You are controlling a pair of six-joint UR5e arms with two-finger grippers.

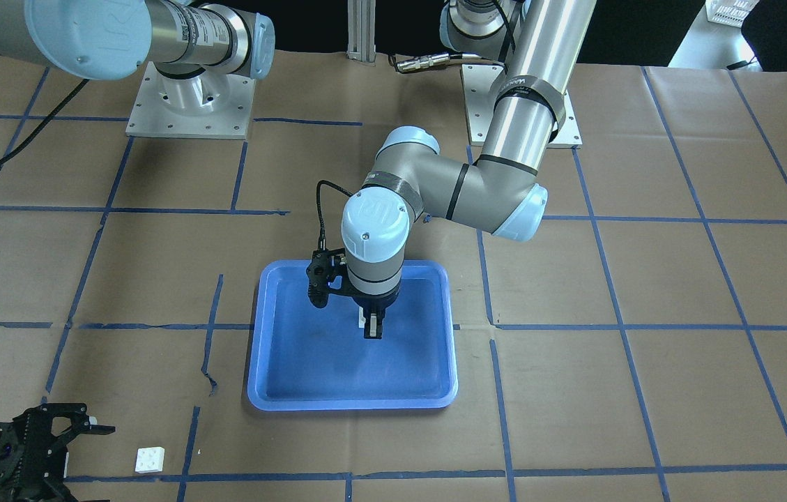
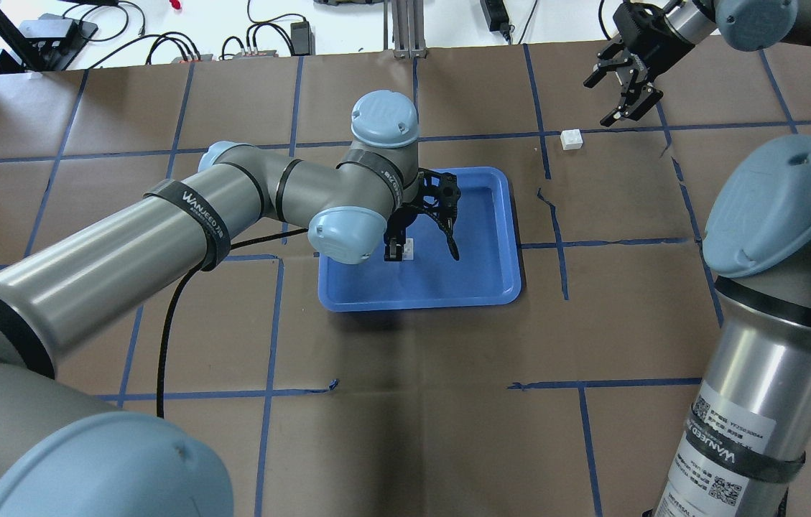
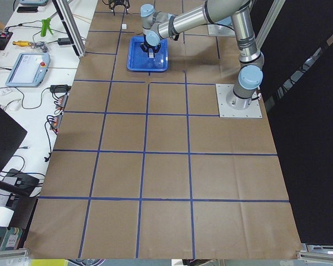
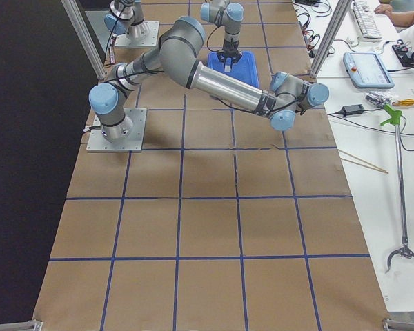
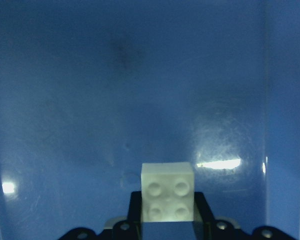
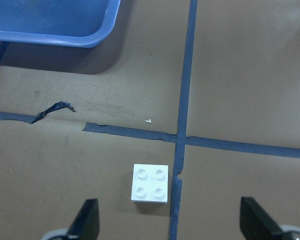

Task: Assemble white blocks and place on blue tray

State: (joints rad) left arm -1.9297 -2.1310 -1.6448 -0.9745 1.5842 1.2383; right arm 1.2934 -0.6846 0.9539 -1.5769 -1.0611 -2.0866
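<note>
White blocks, two small square studded plastic bricks, lie well apart. The held brick sits pinched at the tip of the left gripper, closed on it over the large blue plastic tray; whether it touches the floor we cannot tell. The loose brick rests on brown paper between and just ahead of the right gripper's spread fingers. We judge the pinch shallow: a knock could twist the brick free, leaving it unjoined. Only the left wrist camera shows us studs and pinch; overhead gives a white speck beside a black finger, plus the gap between bricks.
</note>
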